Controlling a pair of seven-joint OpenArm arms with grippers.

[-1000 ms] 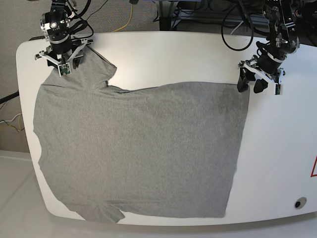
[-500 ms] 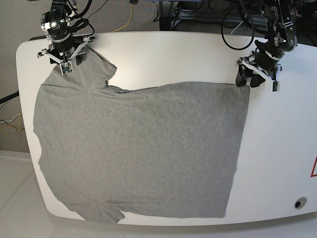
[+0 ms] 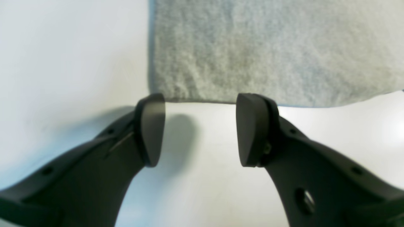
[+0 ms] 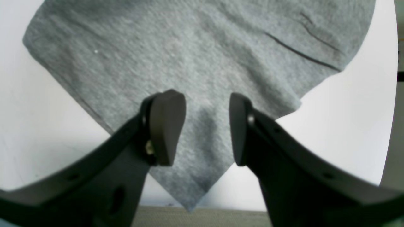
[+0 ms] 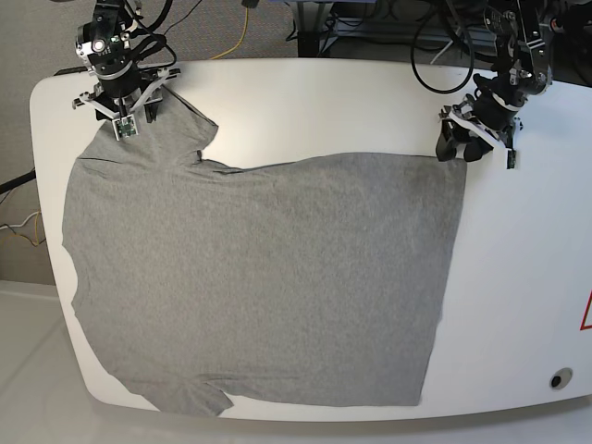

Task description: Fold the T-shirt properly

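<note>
Left gripper [image 3: 200,129]: your jaws stand half open and hold nothing; the tips sit at the hem corner of the T-shirt [image 5: 259,277], over bare table [image 5: 305,102] just off the cloth edge.
Right gripper [image 4: 206,126]: your jaws stand apart at a middling gap, empty, straddling the pointed far sleeve of the T-shirt; cloth lies between and under the tips.
T-shirt: it lies flat and spread on the table, covering about two-thirds of the top's width, with its near sleeve and one long side close to the table's rim.
Sleeve tip: in the right wrist view the point of the sleeve reaches the table's far rim, with the floor [image 4: 195,217] showing past it.
Risk, left side: if you close where the tips are now, you likely pinch only air or a thread of hem, since the cloth edge lies just ahead of the tips.
Risk, right side: if you lift from mid-sleeve, the loose point may droop and fold under.
Risk, both: if only one gripper holds the T-shirt, the fold goes skewed across the table.
Risk, overhang: the hanging cloth may drag the T-shirt off the table's rim once you lift.
</note>
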